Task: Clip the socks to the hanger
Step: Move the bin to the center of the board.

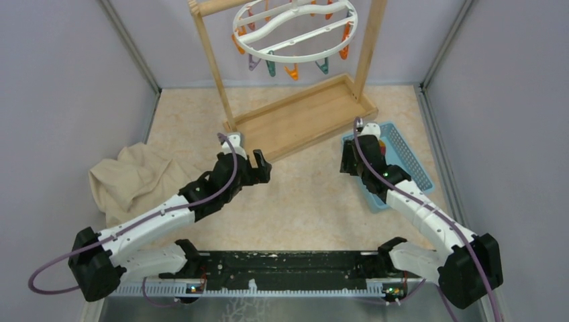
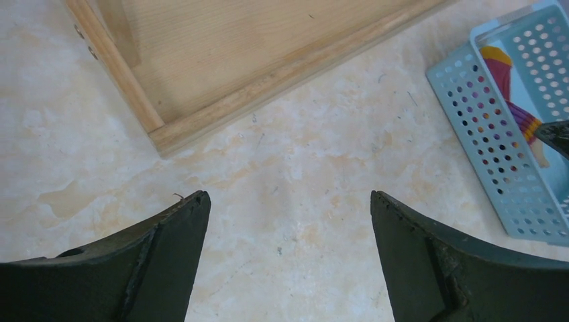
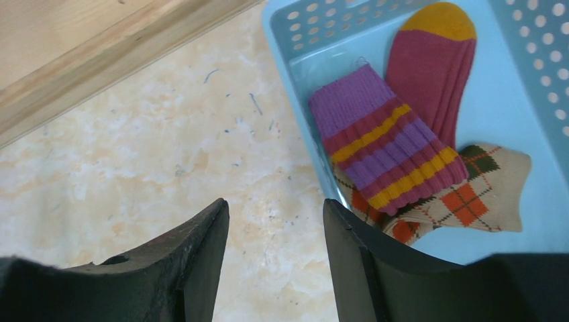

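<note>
Left gripper [image 2: 288, 198], spread wide and empty, above table [image 2: 302, 154] near wooden stand [image 1: 302, 117]; right gripper [image 3: 275, 208], parted and empty, over edge of blue basket [image 3: 295, 40]; maroon-purple sock [image 3: 402, 134] lying across tan argyle sock [image 3: 486, 194] inside basket; white hanger [image 1: 295, 59] hung on stand at rear.

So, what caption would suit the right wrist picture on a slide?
Open right tool hangs over the wall of the blue basket, two socks lying inside.
</note>
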You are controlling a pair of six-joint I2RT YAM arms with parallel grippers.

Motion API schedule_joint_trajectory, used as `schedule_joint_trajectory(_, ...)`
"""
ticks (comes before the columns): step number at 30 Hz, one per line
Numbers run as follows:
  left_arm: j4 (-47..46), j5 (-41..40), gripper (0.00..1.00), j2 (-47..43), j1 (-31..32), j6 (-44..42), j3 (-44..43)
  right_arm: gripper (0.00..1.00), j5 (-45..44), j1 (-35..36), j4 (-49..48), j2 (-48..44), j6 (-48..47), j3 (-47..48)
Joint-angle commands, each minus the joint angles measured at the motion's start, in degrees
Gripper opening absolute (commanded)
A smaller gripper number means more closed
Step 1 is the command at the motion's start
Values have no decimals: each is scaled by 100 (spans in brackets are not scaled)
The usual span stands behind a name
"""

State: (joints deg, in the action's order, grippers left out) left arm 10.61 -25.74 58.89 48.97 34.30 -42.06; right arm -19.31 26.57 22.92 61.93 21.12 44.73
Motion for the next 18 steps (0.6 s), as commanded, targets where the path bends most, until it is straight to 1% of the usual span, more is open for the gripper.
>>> schedule_joint_trajectory(1, -571, -768, 93, 484, -94, -186, -222, 54, 572, 66, -623, -429, 14, -95)
schedule_joint_trajectory(4, 770, -1046, 91, 1432, -546, 500, -1298, 53, 846, 75, -646, -459, -13, -140)
schedule_joint_trajectory(6, 1564, -881, 91, 2128, -987, 929, -1976, 53, 877, 85, -570, -461, -16, -140)
schedule_joint_trajectory(7, 1722, -794, 92, 2416, -1163, 945, -2213, 53, 859, 93, -536, -481, -22, -151)
schedule_joint_trajectory(9, 1743, -771, 92, 2827, -1392, 894, -2446, 53, 776, 101, -521, -566, -38, -227)
schedule_joint_trajectory(12, 1591, -796, 93, 3172, -1631, 979, -2442, 53, 683, 112, -407, -687, -43, -325)
schedule_joint_trajectory(15, 1584, -873, 92, 3307, -1753, 1270, -2279, 53, 534, 112, -316, -786, -72, -408)
schedule_joint_trajectory(18, 1573, -1170, 92, 3383, -1762, 1630, -2052, 53, 419, 112, -312, -825, -81, -492)
